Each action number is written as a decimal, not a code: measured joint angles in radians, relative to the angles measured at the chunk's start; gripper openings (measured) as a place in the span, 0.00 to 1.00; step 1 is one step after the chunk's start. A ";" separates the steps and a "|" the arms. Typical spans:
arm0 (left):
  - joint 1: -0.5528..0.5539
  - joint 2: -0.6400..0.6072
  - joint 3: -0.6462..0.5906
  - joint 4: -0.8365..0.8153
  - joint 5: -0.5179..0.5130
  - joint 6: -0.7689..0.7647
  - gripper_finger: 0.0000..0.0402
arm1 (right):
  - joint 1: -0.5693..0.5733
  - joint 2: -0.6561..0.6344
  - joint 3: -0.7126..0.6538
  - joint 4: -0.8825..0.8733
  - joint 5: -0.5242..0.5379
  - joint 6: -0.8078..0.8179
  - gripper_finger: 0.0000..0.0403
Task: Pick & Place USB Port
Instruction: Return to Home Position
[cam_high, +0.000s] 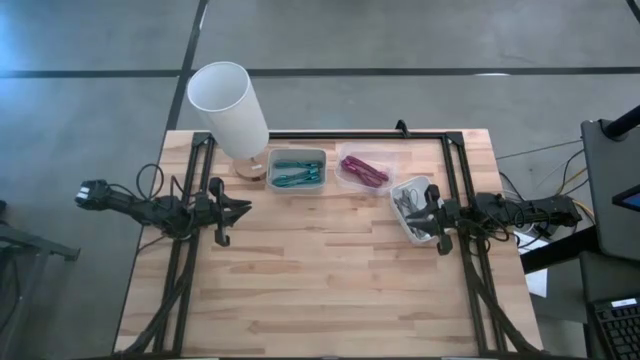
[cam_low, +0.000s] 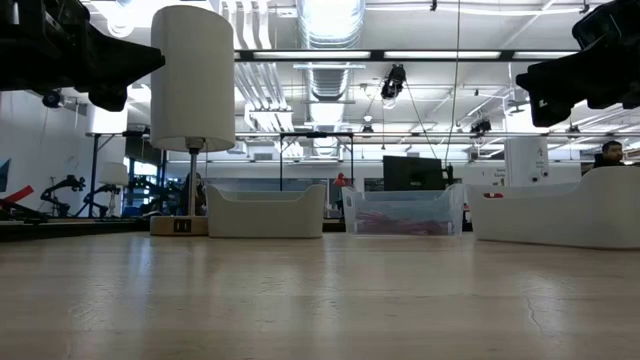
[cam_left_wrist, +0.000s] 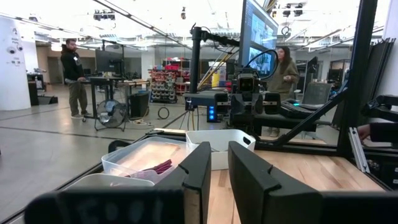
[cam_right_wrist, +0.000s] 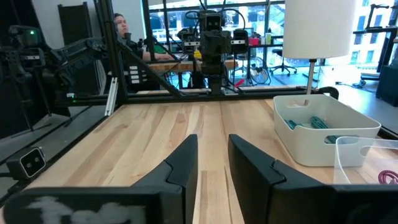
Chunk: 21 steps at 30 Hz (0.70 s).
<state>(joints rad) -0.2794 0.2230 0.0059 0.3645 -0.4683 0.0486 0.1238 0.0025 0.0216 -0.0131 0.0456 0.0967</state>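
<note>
Three small bins stand in a row on the table's far half. One holds teal cables (cam_high: 297, 172) (cam_right_wrist: 314, 121), the middle one magenta cables (cam_high: 364, 170) (cam_low: 404, 222), and the right one grey and black cables (cam_high: 412, 208). A lamp with a white shade (cam_high: 228, 108) (cam_low: 192, 78) stands left of them on a wooden base (cam_low: 180, 225). My left gripper (cam_high: 243, 208) (cam_left_wrist: 219, 149) hovers over the table's left part, fingers a narrow gap apart, holding nothing. My right gripper (cam_high: 425, 213) (cam_right_wrist: 213, 140) hovers beside the grey-cable bin, also narrowly open and holding nothing.
A black frame (cam_high: 330, 135) runs along the table's far edge and down both sides. Bare wood (cam_high: 330, 280) fills the middle and near half of the table. People stand in the room behind (cam_left_wrist: 73, 68) (cam_left_wrist: 283, 68), away from the table.
</note>
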 joint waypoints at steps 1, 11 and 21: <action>0.000 0.000 0.000 0.000 0.000 0.000 0.15 | 0.000 0.000 0.000 0.000 0.000 0.000 0.22; 0.000 0.000 0.000 0.000 0.000 0.000 0.15 | 0.000 0.000 0.000 0.000 0.000 0.000 0.21; 0.000 0.000 0.000 0.000 0.000 0.000 0.15 | 0.000 0.000 0.000 0.000 0.000 0.000 0.17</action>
<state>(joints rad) -0.2791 0.2230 0.0059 0.3649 -0.4683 0.0483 0.1239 0.0025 0.0216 -0.0132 0.0456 0.0967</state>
